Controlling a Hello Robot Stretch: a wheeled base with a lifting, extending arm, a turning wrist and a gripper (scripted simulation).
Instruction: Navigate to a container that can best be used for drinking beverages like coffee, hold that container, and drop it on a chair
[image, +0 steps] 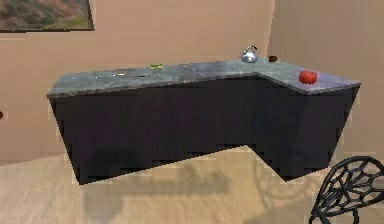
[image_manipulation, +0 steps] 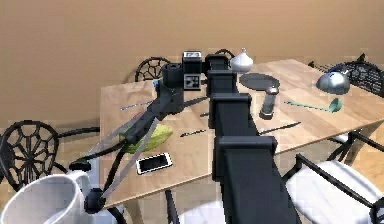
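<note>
A white mug (image_manipulation: 45, 203) with a handle hangs at the arm side view's bottom left, at the far end of my gripper (image_manipulation: 98, 190), clear of table and floor, so the gripper holds it. The dark arm (image_manipulation: 235, 130) reaches over a wooden table (image_manipulation: 190, 155). Just behind the mug stands a black metal chair (image_manipulation: 20, 145). Another black chair (image_manipulation: 153, 68) is at the table's far side, and white-seated chairs (image_manipulation: 330, 185) stand at the bottom right. In the forward view a black wire chair (image: 350, 190) shows at the bottom right corner.
The table carries a phone (image_manipulation: 154, 161), a yellow-green vegetable (image_manipulation: 140, 130), a shaker (image_manipulation: 267, 102), a dark plate (image_manipulation: 258, 80) and a metal pot (image_manipulation: 345, 78). Ahead stands a dark counter (image: 180, 125) with a kettle (image: 249, 54) and a red tomato (image: 308, 76).
</note>
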